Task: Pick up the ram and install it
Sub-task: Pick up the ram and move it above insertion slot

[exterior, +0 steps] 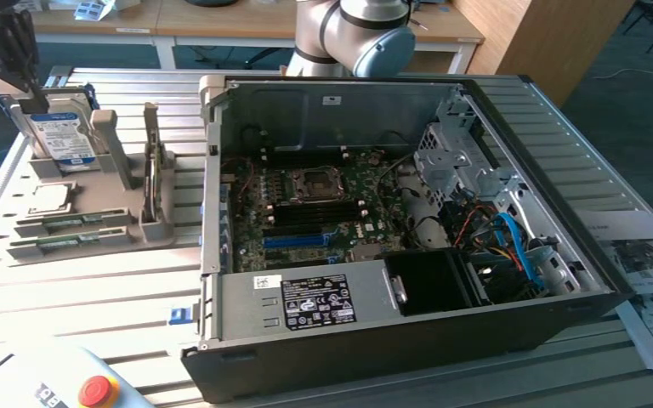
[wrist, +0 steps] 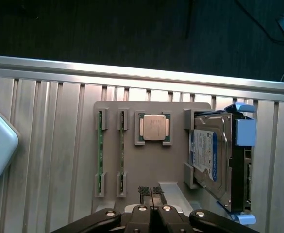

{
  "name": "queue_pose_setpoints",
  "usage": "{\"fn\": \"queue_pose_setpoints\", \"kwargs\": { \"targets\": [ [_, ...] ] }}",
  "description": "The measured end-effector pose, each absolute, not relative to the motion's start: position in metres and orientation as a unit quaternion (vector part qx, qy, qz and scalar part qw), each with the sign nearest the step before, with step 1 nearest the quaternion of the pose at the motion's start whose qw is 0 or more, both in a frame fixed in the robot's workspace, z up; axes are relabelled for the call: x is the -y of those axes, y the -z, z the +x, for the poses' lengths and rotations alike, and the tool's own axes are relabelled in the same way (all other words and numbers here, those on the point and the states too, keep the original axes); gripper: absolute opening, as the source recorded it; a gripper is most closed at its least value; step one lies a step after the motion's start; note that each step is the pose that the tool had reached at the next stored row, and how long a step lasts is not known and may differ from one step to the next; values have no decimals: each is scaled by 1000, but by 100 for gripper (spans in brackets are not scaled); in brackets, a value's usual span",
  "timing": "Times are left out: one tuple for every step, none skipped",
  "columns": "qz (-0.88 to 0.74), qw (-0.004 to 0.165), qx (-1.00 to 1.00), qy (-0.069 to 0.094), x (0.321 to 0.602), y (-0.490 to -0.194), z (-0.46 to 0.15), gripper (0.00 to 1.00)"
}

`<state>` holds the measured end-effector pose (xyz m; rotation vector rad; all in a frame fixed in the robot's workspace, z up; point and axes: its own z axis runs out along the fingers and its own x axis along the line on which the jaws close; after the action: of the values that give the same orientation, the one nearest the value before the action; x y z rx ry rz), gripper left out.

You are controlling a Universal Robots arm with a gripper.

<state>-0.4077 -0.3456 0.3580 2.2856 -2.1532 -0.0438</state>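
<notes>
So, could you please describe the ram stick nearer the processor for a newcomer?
Beside the open black computer case lies a grey parts tray. Two slim green circuit-board sticks stand on edge in it; yours is the stick next to the square silver processor chip, not the outer stick.

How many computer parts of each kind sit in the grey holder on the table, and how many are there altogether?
RAM sticks: 2
Processor chip: 1
Hard drive: 1
Expansion card: 1
Total: 5
</notes>
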Motion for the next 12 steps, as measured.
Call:
{"fn": "queue_pose_setpoints", "kwargs": {
  "targets": [
    [728,1,686,14,347,-358,-408,10],
    [728,1,686,14,348,-358,-408,10],
    [728,1,686,14,349,-358,-408,10],
    [728,1,686,14,350,-358,-408,10],
    [728,1,686,14,351,-358,-408,10],
    [728,1,686,14,352,-358,-408,10],
    [728,1,686,14,353,-358,-408,10],
    [728,1,686,14,354,-358,-408,10],
    [728,1,686,14,355,-358,-408,10],
    [728,1,686,14,356,-358,-408,10],
    [728,1,686,14,356,-358,-408,10],
    [728,1,686,14,357,-358,-408,10]
  ]
}}
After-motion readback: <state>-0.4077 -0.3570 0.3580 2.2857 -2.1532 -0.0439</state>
